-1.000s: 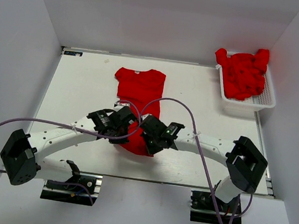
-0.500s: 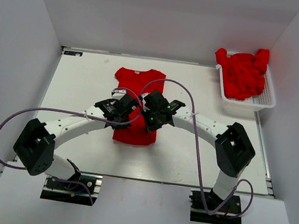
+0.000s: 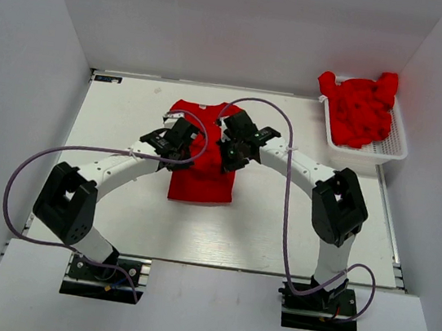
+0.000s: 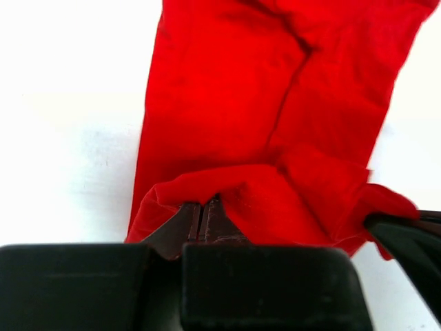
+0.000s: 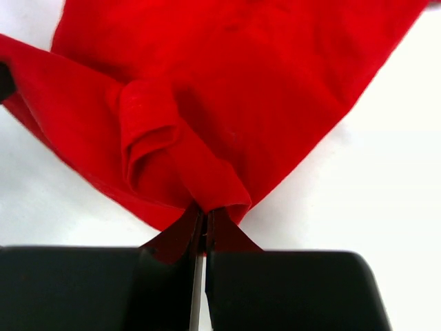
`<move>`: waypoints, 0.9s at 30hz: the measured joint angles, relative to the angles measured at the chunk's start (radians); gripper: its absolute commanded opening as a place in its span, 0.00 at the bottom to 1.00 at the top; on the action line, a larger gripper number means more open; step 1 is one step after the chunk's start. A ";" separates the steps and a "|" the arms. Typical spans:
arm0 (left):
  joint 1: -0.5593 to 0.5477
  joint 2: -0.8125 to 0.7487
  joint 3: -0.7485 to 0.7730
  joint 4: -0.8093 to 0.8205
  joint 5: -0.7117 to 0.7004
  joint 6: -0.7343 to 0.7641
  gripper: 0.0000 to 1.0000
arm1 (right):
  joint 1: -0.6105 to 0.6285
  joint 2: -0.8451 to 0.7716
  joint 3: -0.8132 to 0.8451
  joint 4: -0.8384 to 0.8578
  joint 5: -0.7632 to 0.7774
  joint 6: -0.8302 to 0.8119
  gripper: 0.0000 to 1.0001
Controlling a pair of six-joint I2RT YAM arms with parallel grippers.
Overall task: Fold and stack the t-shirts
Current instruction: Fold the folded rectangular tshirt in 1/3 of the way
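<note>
One red t-shirt (image 3: 202,181) lies lengthwise at the middle of the surface (image 3: 128,120), nearer the far edge than the near one, with its collar (image 3: 201,108) pointing to the far edge. The left fingers (image 4: 180,227) are pressed tight together on a pinch of its cloth. The right fingers (image 5: 178,236) are just as narrow, with a rolled fold of the same cloth clamped between them. From above, both arms reach over the upper half of the shirt, side by side and near each other, so the held edge hangs doubled above the part lying flat. This looks like the lengthwise fold, bottom edge towards the collar, nearly finished. The cloth is light, thin and limp. It sags and bunches between the two grips, as the wrist views show, and it has no stiffness to keep a straight line by itself. It is not fragile or slippery, but a pinch taken too far in from the corners leaves those corners to droop and crease. The best hold is at the two outer corners of the edge, kept level and spread apart. The other t-shirts (image 3: 362,107) are heaped in a white basket (image 3: 394,150) at the far right corner, well apart.
</note>
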 measured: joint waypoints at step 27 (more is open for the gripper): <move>0.132 0.273 0.179 0.073 0.096 0.092 0.99 | -0.129 0.198 0.187 0.011 -0.094 -0.045 0.90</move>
